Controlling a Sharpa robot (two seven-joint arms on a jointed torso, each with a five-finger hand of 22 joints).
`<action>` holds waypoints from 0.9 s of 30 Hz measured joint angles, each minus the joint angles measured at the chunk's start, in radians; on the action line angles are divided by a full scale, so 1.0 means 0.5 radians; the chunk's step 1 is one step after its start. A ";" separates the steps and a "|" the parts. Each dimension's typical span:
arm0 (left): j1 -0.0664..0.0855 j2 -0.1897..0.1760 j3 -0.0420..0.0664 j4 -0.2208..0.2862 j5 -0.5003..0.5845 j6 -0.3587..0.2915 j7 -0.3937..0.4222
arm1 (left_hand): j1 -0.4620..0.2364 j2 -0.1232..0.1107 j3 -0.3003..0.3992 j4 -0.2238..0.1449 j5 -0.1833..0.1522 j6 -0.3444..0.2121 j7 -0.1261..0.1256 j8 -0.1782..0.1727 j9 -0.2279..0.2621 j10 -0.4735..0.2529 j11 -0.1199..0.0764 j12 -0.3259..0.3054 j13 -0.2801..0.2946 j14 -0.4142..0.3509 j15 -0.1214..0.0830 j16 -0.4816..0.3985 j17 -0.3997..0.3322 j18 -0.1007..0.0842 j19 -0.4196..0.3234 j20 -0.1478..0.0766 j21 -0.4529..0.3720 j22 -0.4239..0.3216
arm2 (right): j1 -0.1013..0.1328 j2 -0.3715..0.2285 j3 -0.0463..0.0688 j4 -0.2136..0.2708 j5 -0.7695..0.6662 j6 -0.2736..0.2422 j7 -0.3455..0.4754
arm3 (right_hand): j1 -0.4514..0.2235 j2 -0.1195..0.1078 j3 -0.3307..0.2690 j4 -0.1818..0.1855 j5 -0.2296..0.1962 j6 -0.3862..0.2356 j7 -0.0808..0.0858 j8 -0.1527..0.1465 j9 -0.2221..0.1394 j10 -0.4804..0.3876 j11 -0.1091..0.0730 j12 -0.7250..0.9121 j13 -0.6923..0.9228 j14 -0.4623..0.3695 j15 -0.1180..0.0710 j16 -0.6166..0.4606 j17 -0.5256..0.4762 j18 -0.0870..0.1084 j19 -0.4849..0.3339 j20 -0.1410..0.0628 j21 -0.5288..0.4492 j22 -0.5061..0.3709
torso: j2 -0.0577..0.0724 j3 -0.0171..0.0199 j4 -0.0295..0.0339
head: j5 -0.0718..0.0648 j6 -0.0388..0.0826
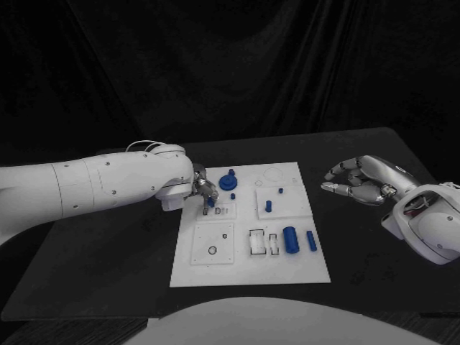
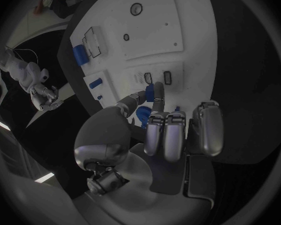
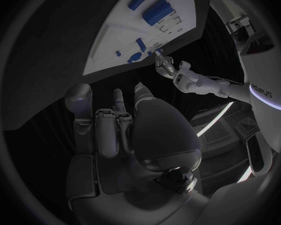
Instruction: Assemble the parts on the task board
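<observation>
We see the left robot hand (image 1: pixel 200 190) pinching a small blue peg (image 2: pixel 157 91) over the task board (image 1: pixel 292 269); its wrist view reveals the pinch. The right robot hand (image 1: pixel 361 180) hovers beside the board, fingers curled, empty.

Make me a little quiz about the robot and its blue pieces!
1. True or false: the left hand holds a small blue part over the board.
2. Where is the right hand? A) on the board B) beside the board, off it C) under the table
3. Fill in: the table is ____.

Key: 1 true; 2 B; 3 black.
</observation>
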 measured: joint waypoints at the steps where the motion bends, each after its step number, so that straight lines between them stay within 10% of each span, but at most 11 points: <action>1: -0.003 -0.003 0.000 0.006 0.001 -0.005 0.000 | 0.000 0.000 0.000 0.000 0.000 0.000 0.000 0.000 0.000 0.000 0.000 0.000 0.000 0.000 0.000 0.000 0.000 0.000 0.000 0.000 0.000 0.000 | 0.000 0.000 0.000 0.000 0.000 0.000 0.000 | 0.000 0.000 0.000 0.000 0.000 0.000 0.000 0.000 0.000 0.000 0.000 0.000 0.000 0.000 0.000 0.000 0.000 0.000 0.000 0.000 0.000 0.000 | 0.000 0.0002 0.000 | 0.001 0.000; 27: -0.067 -0.044 0.000 0.106 -0.057 -0.188 0.040 | -0.011 -0.011 0.001 0.015 -0.010 0.002 -0.002 -0.016 -0.002 0.003 0.003 0.000 0.000 0.000 0.000 0.000 0.000 0.000 0.000 0.000 0.000 0.000 | -0.015 -0.006 0.000 -0.004 0.000 0.003 -0.005 | 0.000 0.000 0.000 0.000 0.000 0.000 0.000 0.000 -0.002 0.000 0.000 -0.038 0.006 0.000 0.000 -0.008 0.000 0.000 0.000 0.000 0.000 0.000 | 0.000 0.0004 0.002 | 0.016 0.000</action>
